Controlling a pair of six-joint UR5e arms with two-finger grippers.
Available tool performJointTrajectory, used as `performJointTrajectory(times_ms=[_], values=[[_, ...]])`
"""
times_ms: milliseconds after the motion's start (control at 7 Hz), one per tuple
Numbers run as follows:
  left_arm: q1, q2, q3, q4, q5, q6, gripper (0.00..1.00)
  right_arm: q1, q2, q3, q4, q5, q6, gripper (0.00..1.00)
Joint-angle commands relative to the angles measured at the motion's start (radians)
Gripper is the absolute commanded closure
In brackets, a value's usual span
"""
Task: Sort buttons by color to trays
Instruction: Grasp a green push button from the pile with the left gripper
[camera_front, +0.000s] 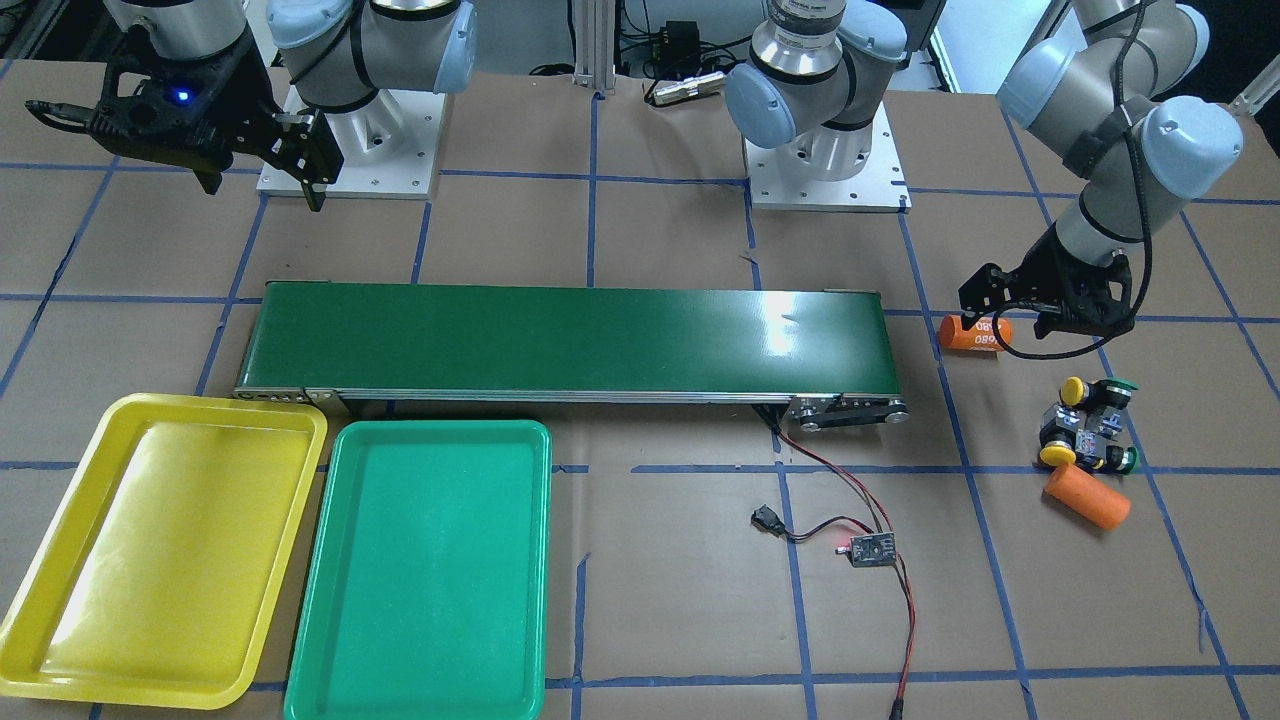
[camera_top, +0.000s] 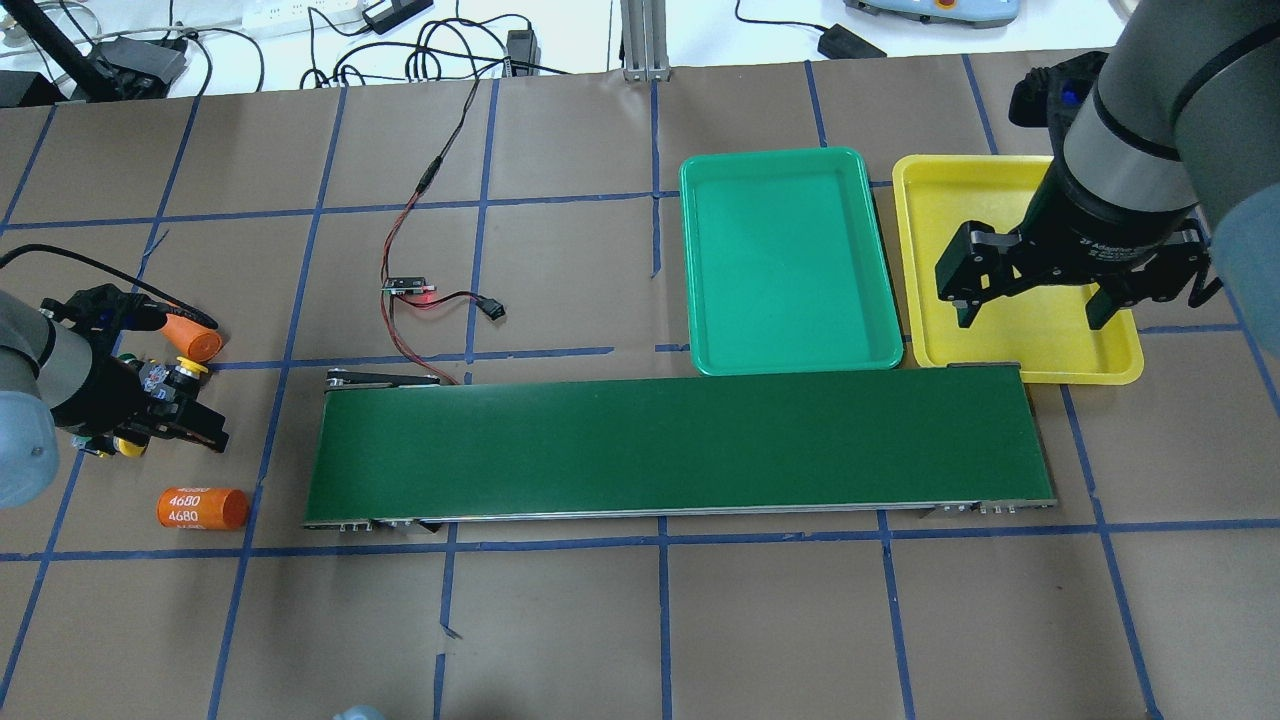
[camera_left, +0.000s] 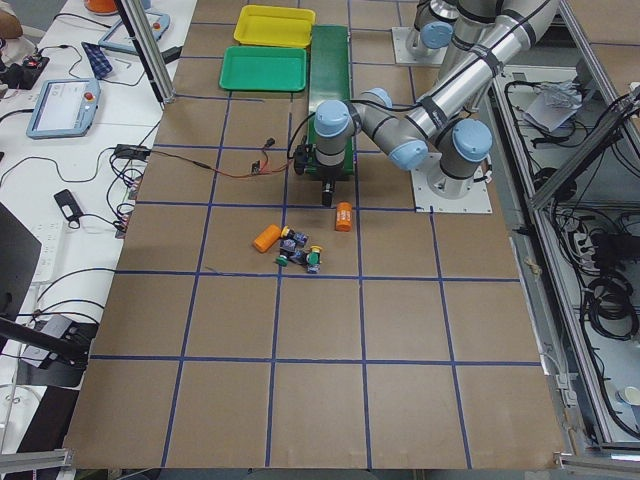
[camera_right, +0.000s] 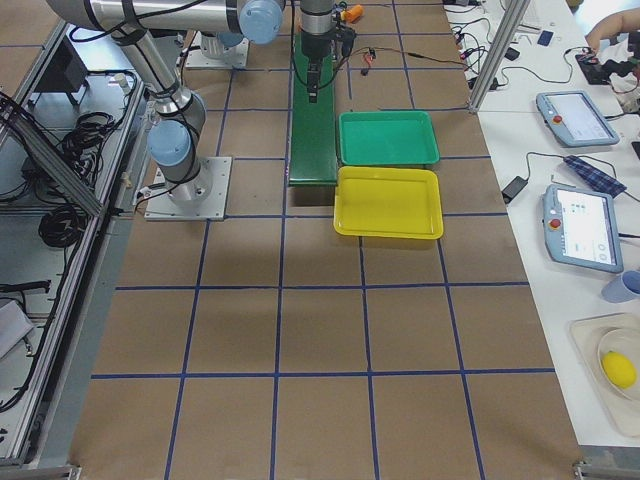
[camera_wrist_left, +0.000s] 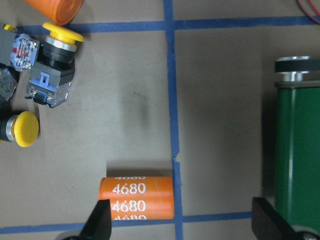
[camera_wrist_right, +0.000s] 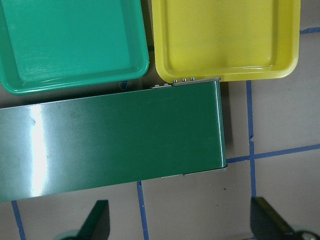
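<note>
Several buttons lie in a tight cluster on the brown table, two with yellow caps and two with green caps. My left gripper hangs open just beside the cluster, above an orange cylinder marked 4680, and holds nothing. The yellow tray and the green tray sit side by side at the other end of the table, with nothing in them. My right gripper is open and empty, high over the conveyor's end near the yellow tray.
A long dark-green conveyor belt runs between the button cluster and the trays. A second orange cylinder lies against the cluster. A small circuit board with red and black wires lies in front of the belt.
</note>
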Motion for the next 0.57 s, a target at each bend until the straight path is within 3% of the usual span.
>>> performJointTrajectory(times_ms=[0,286,429], values=[[0.007,-0.093,0.033,0.101,-0.001,0.088,0.0,0.0,0.0,0.0,0.001,0.0,0.0,0.0],[0.007,-0.2,0.177,0.1,-0.01,0.114,0.0,0.0,0.0,0.0,-0.001,0.0,0.0,0.0],[0.013,-0.246,0.215,0.101,0.0,0.234,0.0,0.0,0.0,0.0,0.004,0.0,0.0,0.0]])
